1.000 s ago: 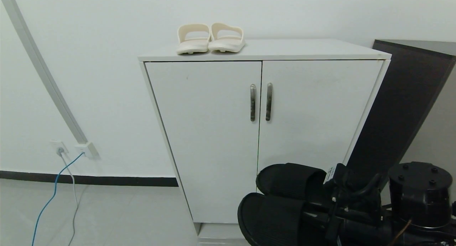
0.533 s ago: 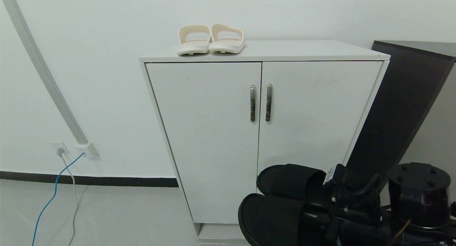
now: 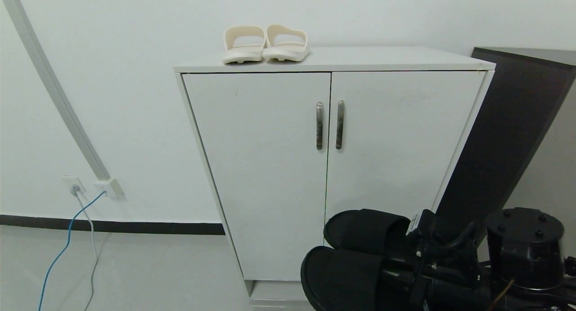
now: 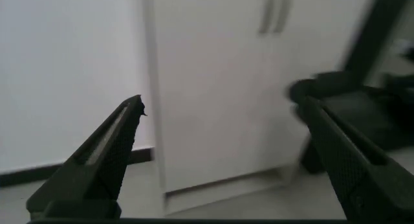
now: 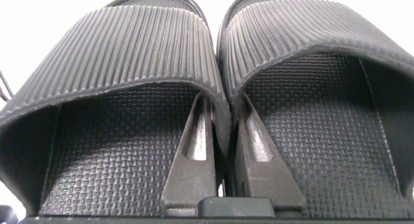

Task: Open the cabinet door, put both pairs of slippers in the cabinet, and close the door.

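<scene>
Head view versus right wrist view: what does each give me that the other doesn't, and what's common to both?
Head view adds: the white cabinet with both doors shut, its two handles side by side, and the cream slippers on its top.
Right wrist view adds: the right gripper close up, its fingers pinching the adjoining inner walls of the pair it holds.
Shared: the black slippers, held side by side in that gripper.

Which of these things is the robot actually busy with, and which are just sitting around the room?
Job: white cabinet, doors shut; cream slippers on its top; black slippers, pinched between the fingers of the right gripper; left gripper, open.
Just there: wall sockets; blue cable; dark cabinet alongside; grey wall conduit.
</scene>
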